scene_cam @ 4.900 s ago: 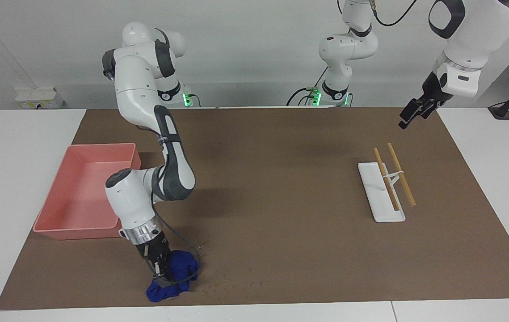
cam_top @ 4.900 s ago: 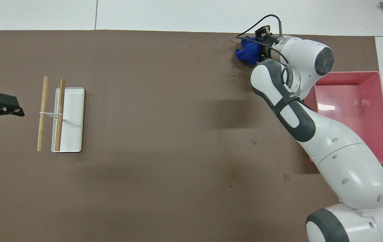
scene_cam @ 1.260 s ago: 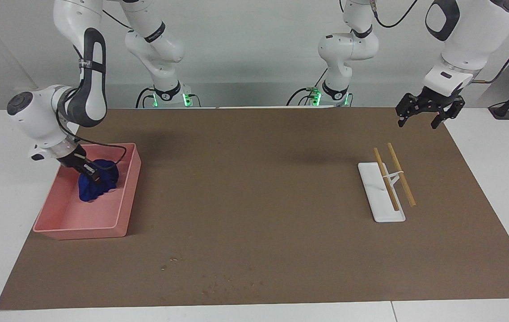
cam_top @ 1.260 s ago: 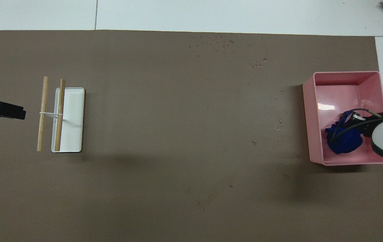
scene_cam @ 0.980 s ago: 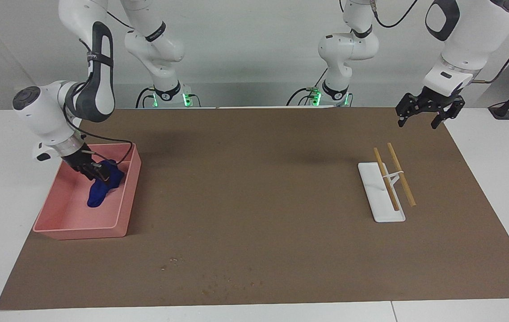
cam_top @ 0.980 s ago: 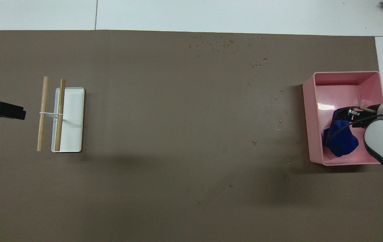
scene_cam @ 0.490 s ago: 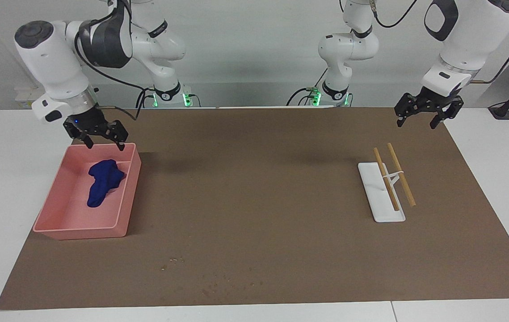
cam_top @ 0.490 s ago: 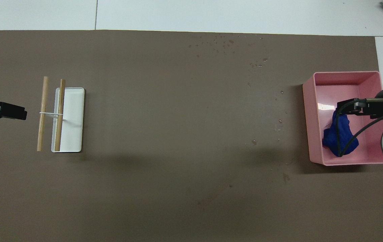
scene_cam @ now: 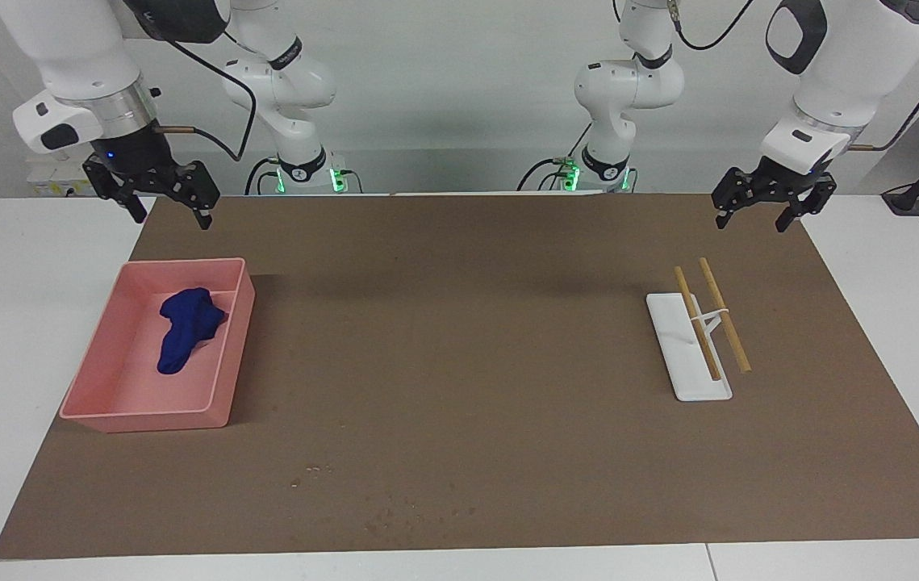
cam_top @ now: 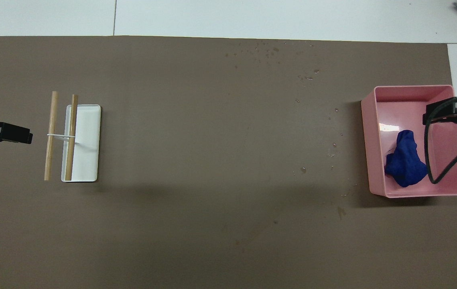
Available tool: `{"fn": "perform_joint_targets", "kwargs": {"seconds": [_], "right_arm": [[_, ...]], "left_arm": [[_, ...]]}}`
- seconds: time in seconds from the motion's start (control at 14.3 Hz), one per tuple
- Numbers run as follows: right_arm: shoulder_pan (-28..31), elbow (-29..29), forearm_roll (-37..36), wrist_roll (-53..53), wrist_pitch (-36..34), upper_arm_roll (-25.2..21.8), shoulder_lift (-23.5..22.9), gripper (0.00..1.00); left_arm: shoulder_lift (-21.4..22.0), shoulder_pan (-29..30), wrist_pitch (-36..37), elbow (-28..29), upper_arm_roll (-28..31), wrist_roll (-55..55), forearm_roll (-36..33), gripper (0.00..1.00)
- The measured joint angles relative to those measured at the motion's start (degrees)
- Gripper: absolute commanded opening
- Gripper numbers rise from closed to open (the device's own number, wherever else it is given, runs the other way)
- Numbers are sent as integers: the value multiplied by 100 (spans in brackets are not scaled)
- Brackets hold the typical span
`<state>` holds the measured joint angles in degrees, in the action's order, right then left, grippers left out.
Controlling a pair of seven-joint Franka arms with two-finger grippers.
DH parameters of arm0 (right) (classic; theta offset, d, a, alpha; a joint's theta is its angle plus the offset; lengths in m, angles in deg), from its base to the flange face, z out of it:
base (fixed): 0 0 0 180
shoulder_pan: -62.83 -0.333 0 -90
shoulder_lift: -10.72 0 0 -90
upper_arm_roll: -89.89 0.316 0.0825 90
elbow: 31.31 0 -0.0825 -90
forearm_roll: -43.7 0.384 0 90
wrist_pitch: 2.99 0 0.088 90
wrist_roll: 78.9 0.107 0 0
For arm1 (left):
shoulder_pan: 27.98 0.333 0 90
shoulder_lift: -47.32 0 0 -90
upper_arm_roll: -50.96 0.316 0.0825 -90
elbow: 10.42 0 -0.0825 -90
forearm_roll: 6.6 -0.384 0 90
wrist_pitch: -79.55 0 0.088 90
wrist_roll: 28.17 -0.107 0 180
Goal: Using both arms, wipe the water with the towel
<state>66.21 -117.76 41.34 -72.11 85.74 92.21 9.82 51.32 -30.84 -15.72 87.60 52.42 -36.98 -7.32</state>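
Observation:
The blue towel (scene_cam: 181, 327) lies crumpled in the pink bin (scene_cam: 144, 415) at the right arm's end of the table; it also shows in the overhead view (cam_top: 405, 160). My right gripper (scene_cam: 172, 216) is open and empty, raised over the bin. My left gripper (scene_cam: 749, 219) is open and empty, up in the air over the mat at the left arm's end (cam_top: 15, 134). Water droplets (scene_cam: 394, 504) speckle the mat near its edge farthest from the robots (cam_top: 268, 50), and some lie beside the bin (cam_top: 332, 144).
A white rectangular rest (scene_cam: 689, 379) (cam_top: 88, 140) with two wooden chopsticks (scene_cam: 709, 323) tied by a white band lies at the left arm's end. The brown mat (scene_cam: 467, 363) covers most of the white table.
My right gripper let go of the towel in the pink bin, opened, and rose up off it. The towel stays in the bin. The left arm hardly moved.

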Motion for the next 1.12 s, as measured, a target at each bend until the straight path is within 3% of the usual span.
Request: {"fn": "perform_joint_targets", "kwargs": {"seconds": [1.12], "right_arm": [[-6, -219, 0, -29, -262, 25, 63, 100]], "left_arm": [[21, -1, 40, -6, 0, 0, 1, 100]]}}
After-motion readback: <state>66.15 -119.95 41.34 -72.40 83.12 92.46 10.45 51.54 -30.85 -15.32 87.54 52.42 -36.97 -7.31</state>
